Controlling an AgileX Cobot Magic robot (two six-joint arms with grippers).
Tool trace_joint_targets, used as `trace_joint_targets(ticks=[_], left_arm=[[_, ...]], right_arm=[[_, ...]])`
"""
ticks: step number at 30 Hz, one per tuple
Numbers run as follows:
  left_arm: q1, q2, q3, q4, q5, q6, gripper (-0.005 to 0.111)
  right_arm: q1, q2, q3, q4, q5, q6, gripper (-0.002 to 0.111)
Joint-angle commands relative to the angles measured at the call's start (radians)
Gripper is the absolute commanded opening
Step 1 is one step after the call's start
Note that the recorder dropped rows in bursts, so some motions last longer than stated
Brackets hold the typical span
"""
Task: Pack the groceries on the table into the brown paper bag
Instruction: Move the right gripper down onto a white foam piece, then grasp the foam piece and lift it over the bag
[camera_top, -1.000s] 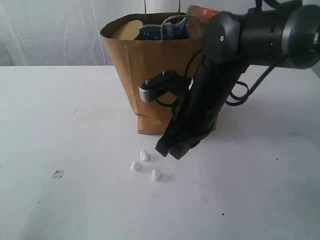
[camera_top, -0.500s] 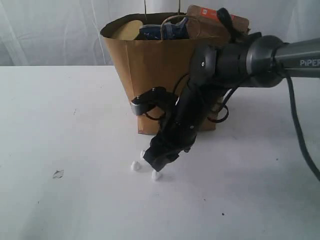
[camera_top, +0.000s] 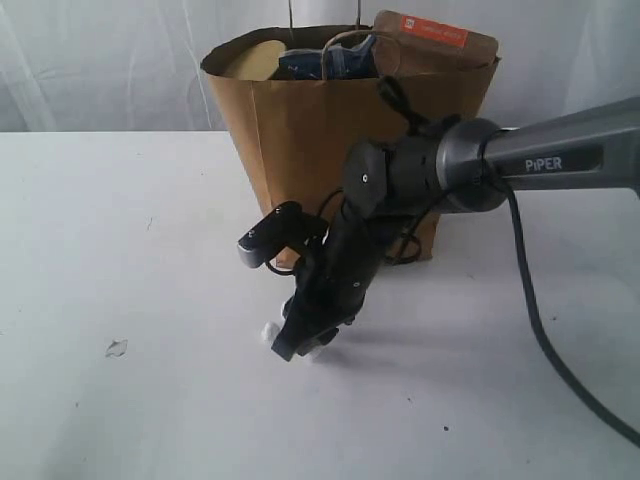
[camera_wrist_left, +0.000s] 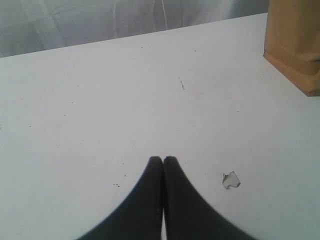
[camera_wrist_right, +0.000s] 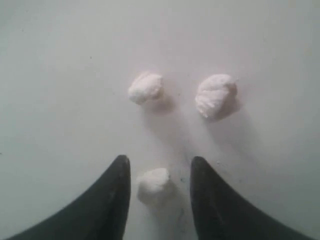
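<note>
White worktop (camera_top: 120, 250), brown bag (camera_top: 300, 130) behind, looks nearly full. Right end effector (camera_wrist_right: 160, 160) released, tips either side of one white lump (camera_wrist_right: 152, 185), not pinched yet. Left end effector (camera_wrist_left: 163, 161) clenched, empty. Centre lump btwn tips, go low, squeeze gently.

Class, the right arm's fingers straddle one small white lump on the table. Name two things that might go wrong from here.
1. The lump between the right fingers is small and rounded. Closing might squeeze it out sideways or crush it.
2. The brown paper bag looks full to its rim, so a dropped lump may bounce off the packed groceries.
</note>
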Motion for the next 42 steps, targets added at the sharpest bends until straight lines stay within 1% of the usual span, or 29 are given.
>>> trace_joint_targets(ticks=[1,7,13,16,24,29,38,42], left_arm=[[0.002,-0.007,0.007,0.000,-0.004,0.000,0.000],[0.002,-0.007,0.007,0.000,-0.004,0.000,0.000],[0.002,-0.007,0.007,0.000,-0.004,0.000,0.000],[0.002,-0.007,0.007,0.000,-0.004,0.000,0.000],[0.002,-0.007,0.007,0.000,-0.004,0.000,0.000],[0.002,-0.007,0.007,0.000,-0.004,0.000,0.000],[0.002,-0.007,0.007,0.000,-0.004,0.000,0.000],[0.002,-0.007,0.007,0.000,-0.004,0.000,0.000]], right_arm=[[0.002,0.003,0.005,-0.012,-0.003,-0.011,0.033],[0.002,0.005,0.005,-0.012,0.011,-0.005,0.025],[0.002,0.005,0.005,-0.012,0.057,-0.002,0.011],[0.002,0.005,0.005,-0.008,0.078,-0.002,0.007],[0.002,-0.057,-0.013,0.007,0.199,0.044,0.001],[0.002,-0.149,-0.024,0.070,0.264,0.042,0.000],[0.002,-0.344,-0.024,0.207,0.301,0.034,0.000],[0.002,-0.450,-0.024,0.248,0.258,-0.020,0.000]])
